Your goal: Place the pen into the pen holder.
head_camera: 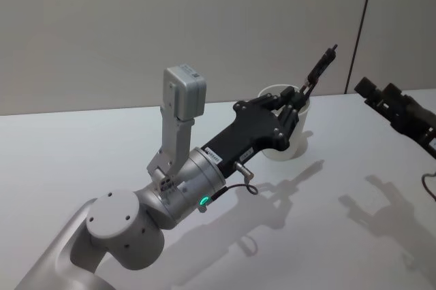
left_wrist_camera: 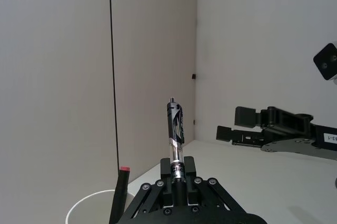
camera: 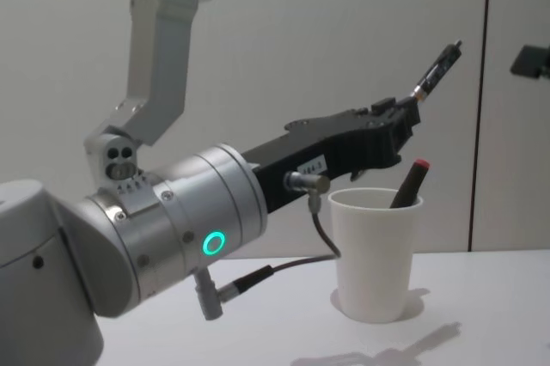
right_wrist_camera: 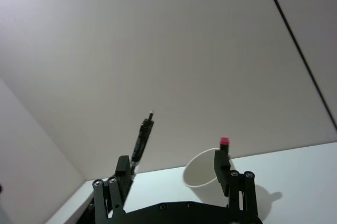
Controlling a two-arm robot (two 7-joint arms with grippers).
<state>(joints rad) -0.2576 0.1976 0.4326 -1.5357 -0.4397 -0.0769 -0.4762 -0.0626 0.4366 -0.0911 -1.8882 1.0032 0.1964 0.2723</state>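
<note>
My left gripper (head_camera: 298, 97) is shut on the pen (head_camera: 321, 67), a black and silver pen that slants up and away above the pen holder (head_camera: 294, 146). The holder is a white paper cup (camera: 376, 254) standing upright on the table. In the chest view the left gripper (camera: 404, 118) hangs just over the cup's rim, with the pen (camera: 436, 67) sticking up past it. The left wrist view shows the pen (left_wrist_camera: 175, 128) clamped upright between the fingers, and the cup's rim (left_wrist_camera: 84, 209) low beside them. My right gripper (head_camera: 380, 92) hovers open to the right of the cup.
A dark marker with a red cap (camera: 410, 181) leans inside the cup, also seen as the red-capped marker (left_wrist_camera: 120, 191) from the left wrist. The white table (head_camera: 82, 154) runs wide to the left and front. A grey wall stands close behind the cup.
</note>
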